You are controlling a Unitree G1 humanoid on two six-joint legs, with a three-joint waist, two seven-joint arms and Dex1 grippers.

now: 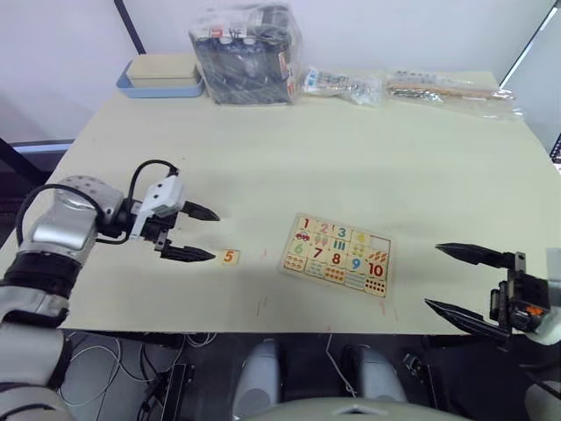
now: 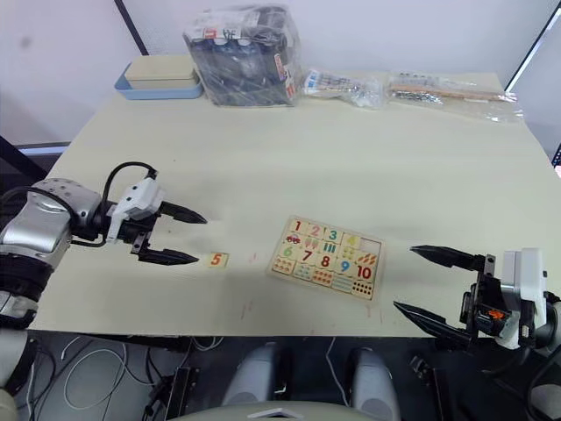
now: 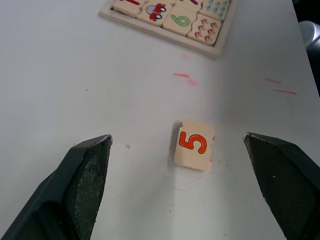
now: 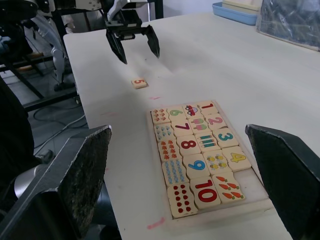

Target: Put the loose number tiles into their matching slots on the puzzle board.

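Observation:
One loose number tile (image 1: 229,256), light wood with an orange 5, lies flat on the table left of the puzzle board (image 1: 378,243). The board holds tiles 1 to 4 in its top row, then 6 to 10 and picture squares. Its top right slot (image 4: 251,175) is empty. My left gripper (image 1: 210,235) hovers open just left of the 5 tile (image 3: 194,145), which sits a little ahead of its wide-spread fingertips. My right gripper (image 1: 433,276) is open near the table's front right edge, right of the board and pointing at it, holding nothing.
At the table's back stand a blue-rimmed tray (image 1: 131,86) with a wooden box in it, a plastic-wrapped dark box (image 1: 245,53), and two clear bags (image 1: 342,83) (image 1: 447,88). Faint red marks (image 1: 261,304) show near the front edge.

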